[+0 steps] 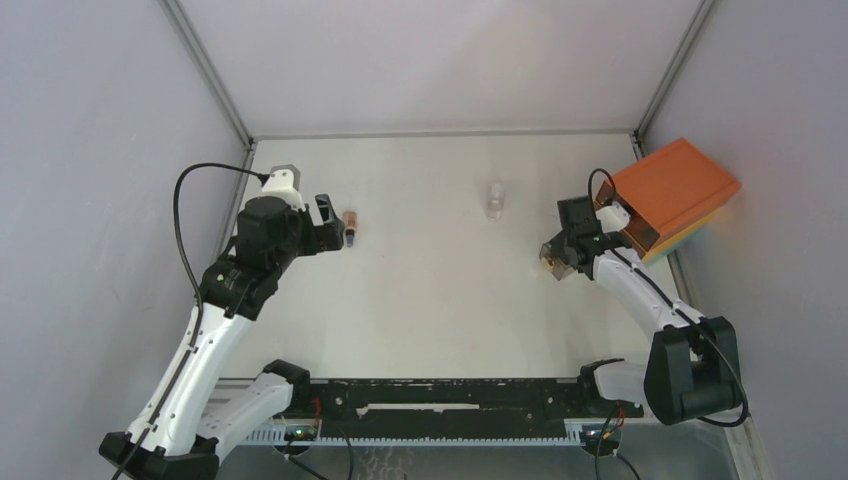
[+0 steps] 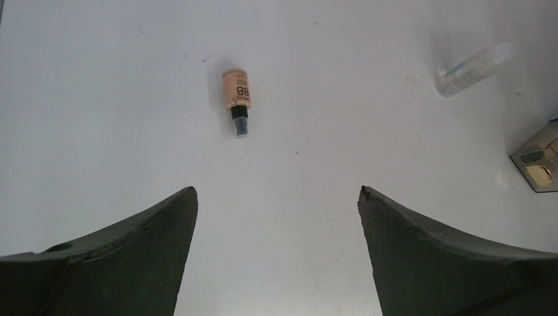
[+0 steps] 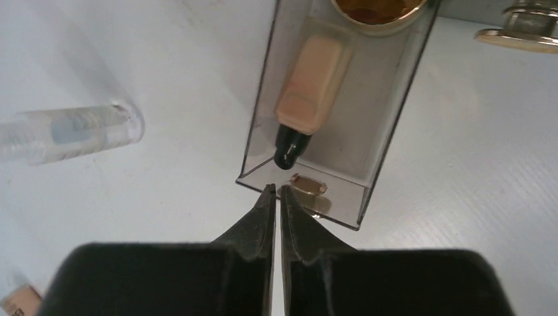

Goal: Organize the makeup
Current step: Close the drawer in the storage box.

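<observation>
A peach bottle (image 2: 236, 99) with a black cap lies on the white table, a short way ahead of my left gripper (image 2: 278, 191), which is open and empty. From above, that gripper (image 1: 332, 228) points right at the bottle (image 1: 351, 228). A clear plastic bottle (image 1: 493, 200) stands mid-table. My right gripper (image 3: 278, 191) is shut, its tips at the front wall of a clear drawer (image 3: 388, 112), just left of the drawer's gold knob (image 3: 308, 185). Nothing shows between the jaws. Inside the drawer lies another peach bottle (image 3: 312, 85), black cap toward me.
The orange-topped box (image 1: 668, 190) stands at the far right against the wall, behind my right gripper (image 1: 553, 255). Gold fittings (image 3: 520, 29) show beside the drawer. The clear bottle (image 3: 72, 135) stands left of the drawer. Grey walls close in the table on three sides.
</observation>
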You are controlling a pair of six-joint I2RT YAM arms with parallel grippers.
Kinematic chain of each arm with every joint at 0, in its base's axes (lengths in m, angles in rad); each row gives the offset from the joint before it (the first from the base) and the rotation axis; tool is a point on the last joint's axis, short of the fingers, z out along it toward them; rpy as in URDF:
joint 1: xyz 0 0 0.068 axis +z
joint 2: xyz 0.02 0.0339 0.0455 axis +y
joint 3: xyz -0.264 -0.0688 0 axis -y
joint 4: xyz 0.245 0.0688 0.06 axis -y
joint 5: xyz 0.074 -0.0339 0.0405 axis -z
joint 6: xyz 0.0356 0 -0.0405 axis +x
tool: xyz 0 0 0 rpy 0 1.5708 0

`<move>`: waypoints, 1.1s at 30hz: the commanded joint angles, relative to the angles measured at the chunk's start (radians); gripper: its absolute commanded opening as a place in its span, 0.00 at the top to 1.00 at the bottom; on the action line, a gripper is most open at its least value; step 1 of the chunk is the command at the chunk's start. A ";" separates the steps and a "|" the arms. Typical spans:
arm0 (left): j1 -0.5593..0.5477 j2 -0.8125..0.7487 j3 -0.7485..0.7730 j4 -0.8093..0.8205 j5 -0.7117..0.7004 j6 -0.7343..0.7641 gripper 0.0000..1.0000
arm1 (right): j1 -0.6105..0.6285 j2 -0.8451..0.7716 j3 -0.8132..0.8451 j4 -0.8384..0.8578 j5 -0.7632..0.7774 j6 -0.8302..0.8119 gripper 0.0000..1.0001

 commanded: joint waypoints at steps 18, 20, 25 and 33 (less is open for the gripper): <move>0.007 -0.012 -0.028 0.057 0.041 -0.019 0.05 | 0.123 0.086 0.068 -0.019 -0.116 -0.440 0.94; 0.007 -0.015 -0.030 0.057 0.042 -0.021 0.05 | 0.113 0.138 0.089 -0.056 -0.057 -0.447 0.94; 0.007 -0.018 -0.039 0.061 0.046 -0.021 0.05 | 0.054 0.233 0.152 -0.038 0.184 -0.434 0.94; 0.008 -0.011 -0.025 0.053 0.051 -0.008 0.05 | -0.073 0.330 0.229 0.083 0.407 -0.504 0.93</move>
